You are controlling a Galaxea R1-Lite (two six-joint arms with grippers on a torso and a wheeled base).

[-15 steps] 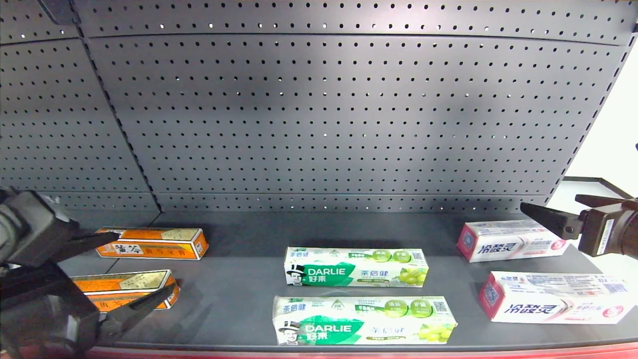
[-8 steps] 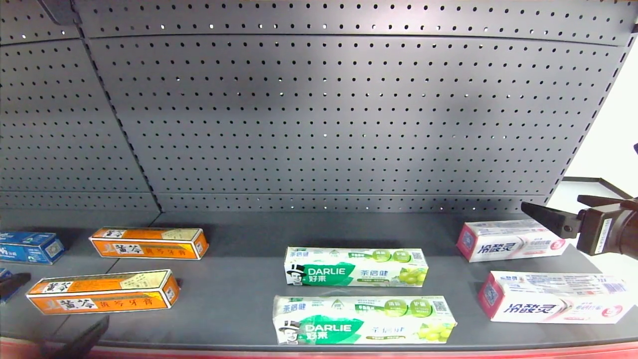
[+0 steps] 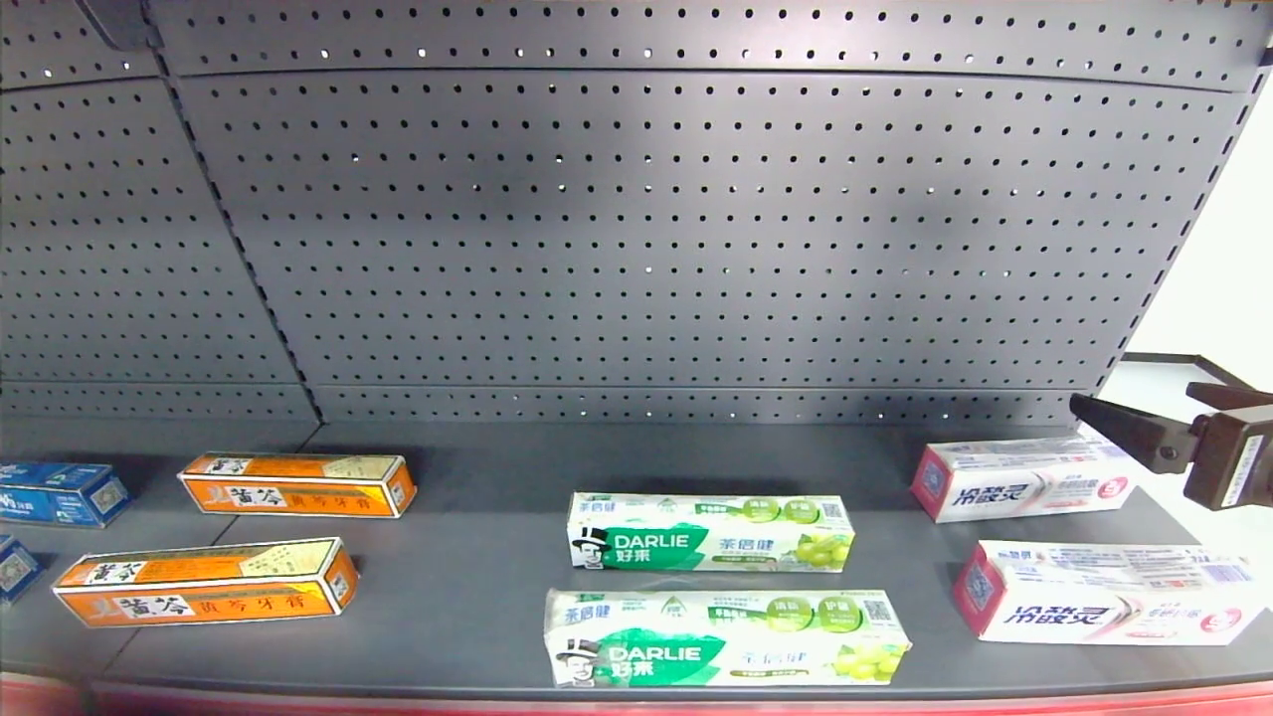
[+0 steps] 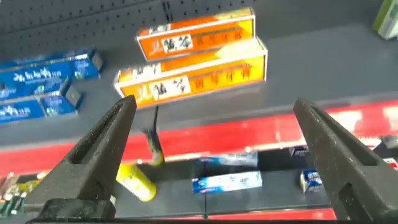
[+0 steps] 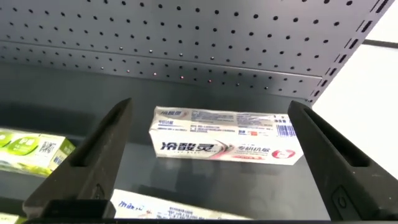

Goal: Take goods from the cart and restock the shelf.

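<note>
- On the shelf (image 3: pixel 467 597), bare deck lies between the orange boxes (image 3: pixel 298 484) and the green boxes (image 3: pixel 709 532), with a red front lip (image 3: pixel 696 702) and the pegboard (image 3: pixel 636 249) behind.
- All boxes lie flat, long axes along the shelf, two deep; the white boxes (image 3: pixel 1024 480) sit at the right end.
- Near the rear white box hangs the right gripper (image 5: pixel 210 106), fingers apart.
- Before the lip, by the orange boxes, is the left gripper (image 4: pixel 214 102), fingers apart.

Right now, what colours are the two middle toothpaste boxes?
Green and white, both: rear box, front box; clearest in the head view.
</note>
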